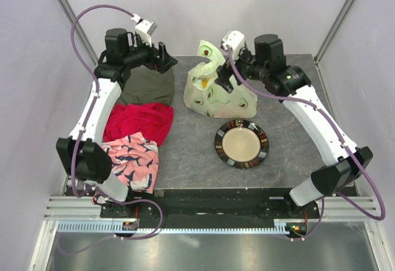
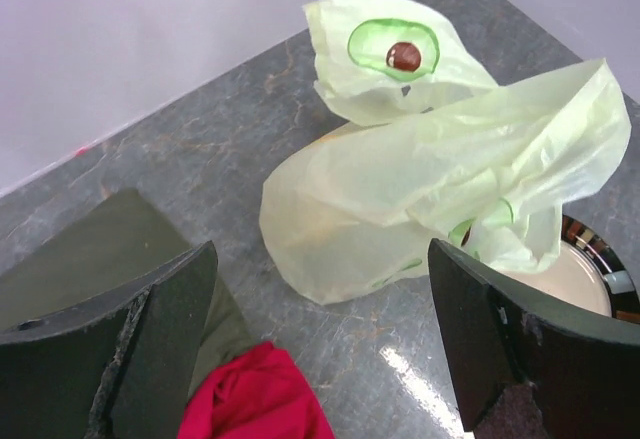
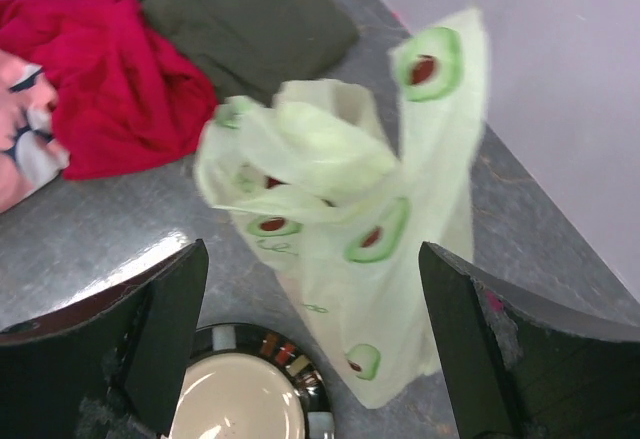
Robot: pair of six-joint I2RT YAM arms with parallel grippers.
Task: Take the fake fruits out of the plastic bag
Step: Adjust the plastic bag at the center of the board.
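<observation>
Gaping wide with nothing between its jaws, the right gripper (image 3: 312,259) hangs just over the plastic bag (image 3: 350,229), the crumpled top and raised handle in line with the gap; whether a finger brushes the film cannot be told. The left gripper (image 2: 322,259) is likewise spread and empty, over the olive cloth (image 2: 100,239), with the bag near but apart. The bag stands at the back middle of the table (image 1: 185,160), just behind the plate (image 1: 241,144).

The likely trouble is the film itself — light and slack, so jaws closing here would probably catch only a fold or the handle and hoist the whole bag, fruit and all, or drag it onto the plate. With nothing pinning the other side, a tug could also tip it and send pieces rolling off the table.

Only one of the fake fruits can be plainly seen — a yellow-orange one showing through the bag's open top in the top external view. The bag's mouth is lost among folds in the wrist views, and its upper part is blurred in the right wrist view.
</observation>
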